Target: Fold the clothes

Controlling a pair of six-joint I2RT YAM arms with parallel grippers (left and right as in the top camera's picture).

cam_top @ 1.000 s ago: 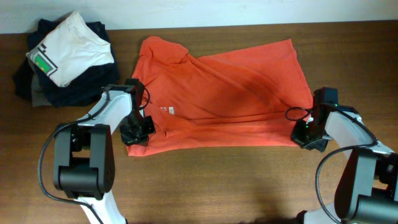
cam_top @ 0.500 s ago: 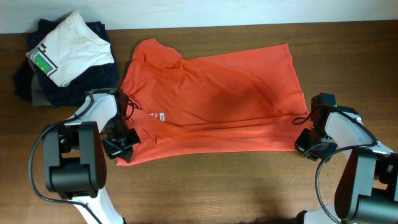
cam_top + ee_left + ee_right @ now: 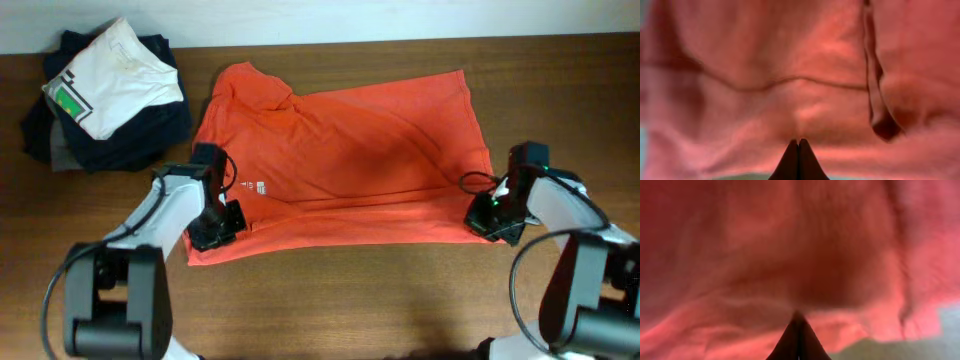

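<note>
Where the left fingers (image 3: 792,165) meet: pressed together, empty, just over the near-left hem of the T-shirt (image 3: 350,165).
Where the right fingers (image 3: 790,345) meet: pressed together too, empty, just over the near-right hem corner.
T-shirt: orange-red, spread rumpled across the wooden table (image 3: 350,300), small white lettering (image 3: 258,187) toward its left side.
Far-left corner: folded white shirt (image 3: 115,75) with green patch, atop dark garments (image 3: 130,140).
</note>
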